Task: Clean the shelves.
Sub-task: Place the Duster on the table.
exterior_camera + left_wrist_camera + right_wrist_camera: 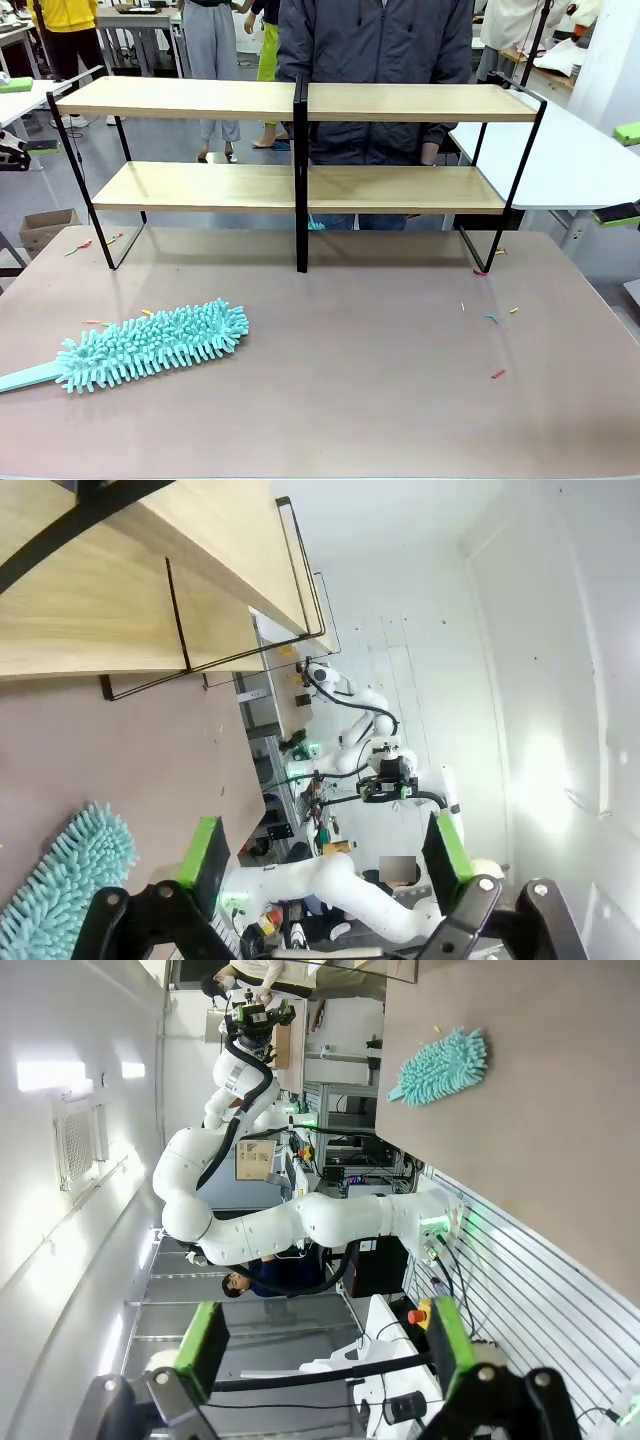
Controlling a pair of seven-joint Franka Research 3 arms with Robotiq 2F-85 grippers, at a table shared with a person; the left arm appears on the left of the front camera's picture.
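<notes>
Our left gripper [330,865] stands with its green-padded fingers spread wide and holding nothing, off the table's edge, and our right gripper [325,1345] is spread just as wide. Left of centre we see a teal duster [150,345] lying flat on the table [400,400]. Behind it stand the shelves [300,185]: two long light-wood boards on a thin black frame with a black centre post, a person [375,60] just behind.

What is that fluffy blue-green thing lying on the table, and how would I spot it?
Start at the shelves, the two-tier wooden rack on a black frame at the table's far side. Come toward the near left corner: there lies a teal microfibre duster with a flat handle pointing off the left edge. It is far bigger than anything else lying there, shaggy among tiny coloured scraps.
</notes>
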